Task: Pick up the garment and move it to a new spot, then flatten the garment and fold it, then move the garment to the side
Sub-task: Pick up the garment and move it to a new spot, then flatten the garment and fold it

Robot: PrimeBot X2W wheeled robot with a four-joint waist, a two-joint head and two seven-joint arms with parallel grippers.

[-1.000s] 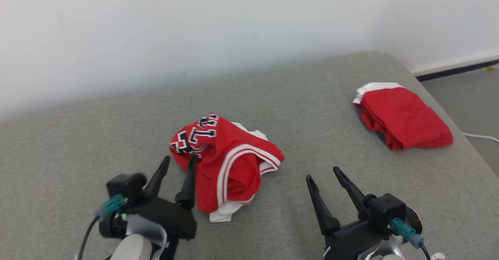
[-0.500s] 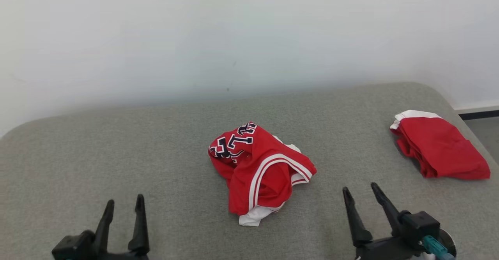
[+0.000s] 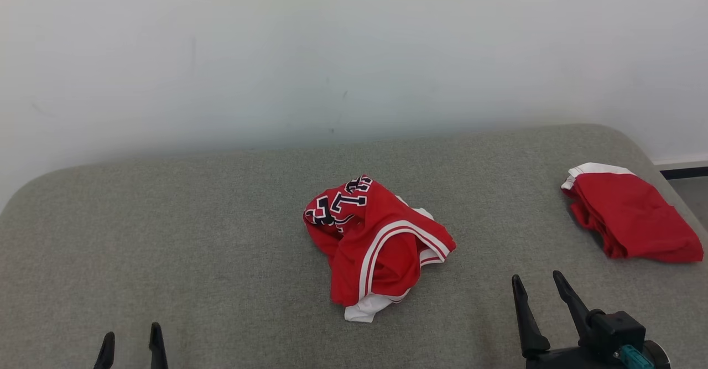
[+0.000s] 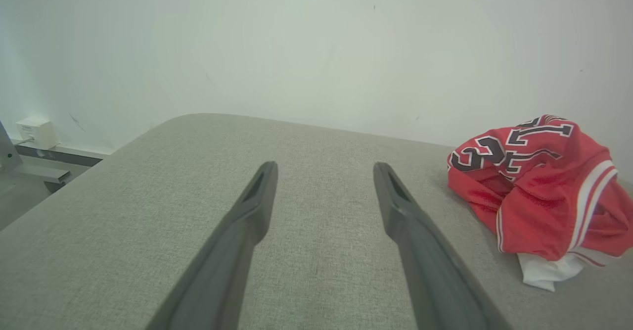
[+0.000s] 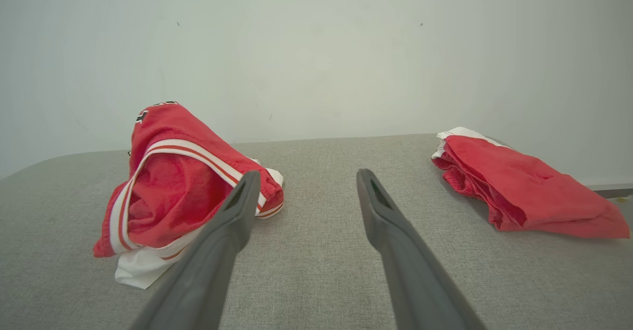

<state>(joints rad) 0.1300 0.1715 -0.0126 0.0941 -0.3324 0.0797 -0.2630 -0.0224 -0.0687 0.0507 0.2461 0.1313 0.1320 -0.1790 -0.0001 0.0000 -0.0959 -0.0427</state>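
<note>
A crumpled red jersey (image 3: 379, 244) is seen on the grey cushion (image 3: 193, 236), ahead and left of the spread right gripper (image 3: 536, 276). A folded red garment (image 3: 630, 219) is seen ahead to its right. The left gripper (image 3: 133, 331) is held parted.

The left gripper (image 3: 131, 344) sits at the near left, two dark fingertips spread wide, pointing to the far side. The right gripper (image 3: 536, 283) sits at the near right, fingers likewise wide apart
</note>
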